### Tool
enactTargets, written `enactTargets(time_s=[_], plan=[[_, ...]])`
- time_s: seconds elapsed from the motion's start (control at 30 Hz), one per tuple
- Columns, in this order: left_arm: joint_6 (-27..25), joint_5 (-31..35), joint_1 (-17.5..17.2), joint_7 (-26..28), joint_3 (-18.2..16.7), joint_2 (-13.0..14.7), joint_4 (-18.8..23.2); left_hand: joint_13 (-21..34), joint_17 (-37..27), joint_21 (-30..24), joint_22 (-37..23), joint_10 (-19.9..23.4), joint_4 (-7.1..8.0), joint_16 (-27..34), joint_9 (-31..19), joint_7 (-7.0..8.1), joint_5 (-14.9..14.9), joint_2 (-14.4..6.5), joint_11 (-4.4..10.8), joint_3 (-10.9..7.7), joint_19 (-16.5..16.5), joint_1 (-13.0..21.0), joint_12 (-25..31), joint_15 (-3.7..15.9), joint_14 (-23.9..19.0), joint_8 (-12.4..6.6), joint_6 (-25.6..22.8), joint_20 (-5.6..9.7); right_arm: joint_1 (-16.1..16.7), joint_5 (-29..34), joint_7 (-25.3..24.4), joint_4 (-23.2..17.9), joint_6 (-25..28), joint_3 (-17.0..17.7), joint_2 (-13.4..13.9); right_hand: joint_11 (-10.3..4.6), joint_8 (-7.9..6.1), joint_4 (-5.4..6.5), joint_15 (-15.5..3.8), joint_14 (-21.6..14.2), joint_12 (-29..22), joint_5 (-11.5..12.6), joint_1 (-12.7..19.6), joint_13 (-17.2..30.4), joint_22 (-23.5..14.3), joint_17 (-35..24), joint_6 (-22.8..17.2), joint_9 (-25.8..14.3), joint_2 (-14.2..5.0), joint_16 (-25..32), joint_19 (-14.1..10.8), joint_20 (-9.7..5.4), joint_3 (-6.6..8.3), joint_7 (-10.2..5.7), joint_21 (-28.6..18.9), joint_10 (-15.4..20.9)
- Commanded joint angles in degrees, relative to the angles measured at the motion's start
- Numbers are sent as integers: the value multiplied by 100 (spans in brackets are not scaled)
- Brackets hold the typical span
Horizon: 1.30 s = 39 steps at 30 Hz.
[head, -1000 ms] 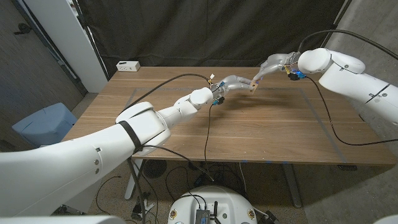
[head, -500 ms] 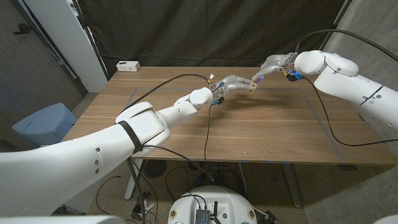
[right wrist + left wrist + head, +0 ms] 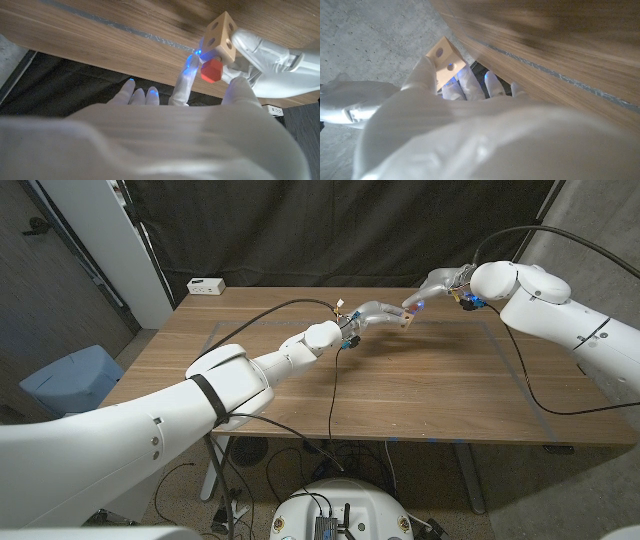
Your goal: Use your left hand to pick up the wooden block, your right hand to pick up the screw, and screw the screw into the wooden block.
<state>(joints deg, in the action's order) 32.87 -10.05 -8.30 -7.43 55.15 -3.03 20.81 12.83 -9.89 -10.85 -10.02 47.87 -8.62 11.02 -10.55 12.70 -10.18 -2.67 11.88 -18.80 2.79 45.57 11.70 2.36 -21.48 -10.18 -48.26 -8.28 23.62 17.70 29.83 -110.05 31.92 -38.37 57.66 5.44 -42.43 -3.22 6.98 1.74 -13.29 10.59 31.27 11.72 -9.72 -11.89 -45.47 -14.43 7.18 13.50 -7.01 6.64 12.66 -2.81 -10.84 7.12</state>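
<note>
Now your right hand [image 3: 210,92] fingers pinch the red screw [image 3: 211,70] against the wooden block [image 3: 220,36], which your left hand [image 3: 378,313] grips above the table [image 3: 420,395]. Turn it tilted and it could jam or slip from that light pinch.

1 wooden block [image 3: 220,36], 1 red screw [image 3: 211,70], 1 white box [image 3: 205,285].

The white left hand [image 3: 470,115] holds a pale, square-cut wooden block [image 3: 445,57] at its fingers [image 3: 470,82], the block's face showing two round holes. Beside it runs the brown wood-grain worktop [image 3: 560,45], blurred, with grey concrete floor [image 3: 375,35] on the block's other side.
</note>
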Motion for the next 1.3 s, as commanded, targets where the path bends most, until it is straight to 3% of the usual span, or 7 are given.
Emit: enactTargets(time_s=[0.03, 0.3, 0.47, 0.7, 0.83, 1.03, 1.3], plan=[[-137, -15, 32, 16, 13, -9, -1, 14, -11, -41, -6, -24, 0, 11, -25, 18, -21, -60, 1, -26, 27, 30, 13, 430, -48, -86, -130, -6, -156, -74, 293, 83, -34, -12, -18, 97, 158, 58, 81, 160, 102, 37, -286, 22, -33, -21, 510, -58, 14, -84, 199, 29, -105, 197, 29, -179], [-190, -26, 49, 20, 25, -16, -3, 12, -11, -39, -6, -17, 1, 12, -25, 18, -22, -60, -8, -27, 26, 30, 16, 430, -51, -84, -129, -5, -184, -239, 353, 160, -174, 51, -11, 306, 358, 80, 204, 368, 215, 43, -533, 46, -29, -7, 1191, -147, 37, -181, 392, 59, -203, 420, 22, -516], [-241, -33, 63, 32, 33, -24, -4, 11, -11, -37, -6, -20, -1, 11, -25, 19, -22, -60, -3, -28, 24, 31, 15, 426, -48, -81, -124, -4, -183, -471, 402, 257, -376, 149, 15, 383, 671, -14, 293, 626, 270, 57, -478, 66, -26, 16, 1869, -106, -60, -256, 535, 115, -145, 625, 19, -940], [-282, -45, 76, 31, 41, -26, -6, 9, -12, -37, -6, -23, 0, 11, -24, 19, -22, -60, 2, -28, 25, 29, 13, 428, -49, -78, -118, 3, -225, -788, 528, 416, -694, 249, 52, 429, 993, -134, 350, 966, 274, 33, -349, 78, -25, 23, 2429, -24, -206, -295, 767, 158, -24, 723, 33, -1378], [-289, -51, 75, 32, 43, -24, -6, 10, -12, -36, -6, -31, 2, 11, -24, 19, -22, -60, -2, -28, 23, 27, 11, 429, -47, -76, -113, -1, -211, -932, 539, 474, -866, 307, 80, 417, 1127, -222, 346, 1108, 275, 18, -238, 82, -23, 24, 2656, 4, -280, -292, 836, 167, 62, 693, 24, -1624], [-274, -62, 64, 35, 36, -17, -6, 10, -12, -35, -6, -21, 1, 8, -24, 19, -22, -60, -1, -29, 22, 28, 15, 432, -41, -74, -110, -2, -227, -1109, 625, 578, -1084, 345, 107, 368, 1281, -401, 365, 1244, 265, 64, 47, 85, -19, 24, 2913, 54, -396, -280, 883, 167, 238, 523, 12, -1883], [-251, -62, 59, 39, 30, -11, -5, 8, -13, -31, -6, -25, 2, 9, -24, 19, -21, -59, -1, -29, 15, 25, 14, 429, -41, -73, -107, 2, -248, -1043, 640, 563, -1048, 283, 102, 350, 1282, -553, 350, 1274, 233, 93, 325, 87, -15, 24, 2844, 84, -473, -253, 847, 141, 393, 344, -11, -1981]])
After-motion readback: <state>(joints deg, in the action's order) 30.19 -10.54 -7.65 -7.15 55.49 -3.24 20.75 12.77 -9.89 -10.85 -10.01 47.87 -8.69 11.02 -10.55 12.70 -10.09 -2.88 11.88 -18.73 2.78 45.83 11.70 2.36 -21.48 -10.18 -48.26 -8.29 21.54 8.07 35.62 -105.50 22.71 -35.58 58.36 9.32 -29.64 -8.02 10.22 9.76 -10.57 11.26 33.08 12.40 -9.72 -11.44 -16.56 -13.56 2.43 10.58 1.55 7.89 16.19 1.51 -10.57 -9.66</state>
